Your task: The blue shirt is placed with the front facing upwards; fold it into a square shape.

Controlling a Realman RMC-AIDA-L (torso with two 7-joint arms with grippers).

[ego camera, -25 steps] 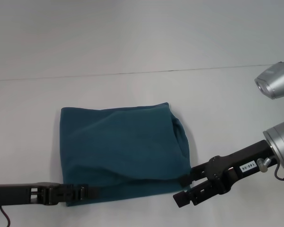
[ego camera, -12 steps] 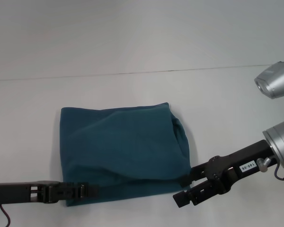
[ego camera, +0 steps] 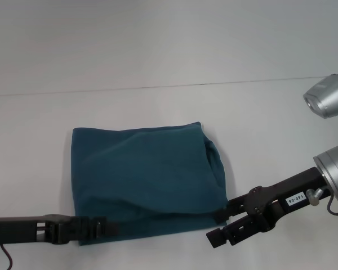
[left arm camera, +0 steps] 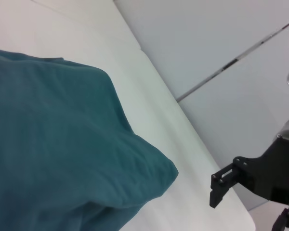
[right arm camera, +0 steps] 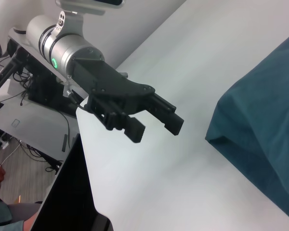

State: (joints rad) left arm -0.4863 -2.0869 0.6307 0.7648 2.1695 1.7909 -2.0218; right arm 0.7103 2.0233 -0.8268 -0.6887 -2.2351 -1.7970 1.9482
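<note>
Between the two grippers lies the dark teal-blue cotton shirt (ego camera: 143, 179), folded into a rough square on the white table (ego camera: 158, 56). At its near left corner, the left gripper (ego camera: 104, 228) reaches the hem; whether it pinches is unclear. Just off the near right corner, the right gripper (ego camera: 221, 225) hangs with fingers spread.

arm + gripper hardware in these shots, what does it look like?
Both grippers are matte black with blocky parallel fingers. The right gripper hangs off a silver cylindrical wrist, carries a small white printed label and a thin cable. The left gripper sits on a slim black link with a dark cable trailing.
</note>
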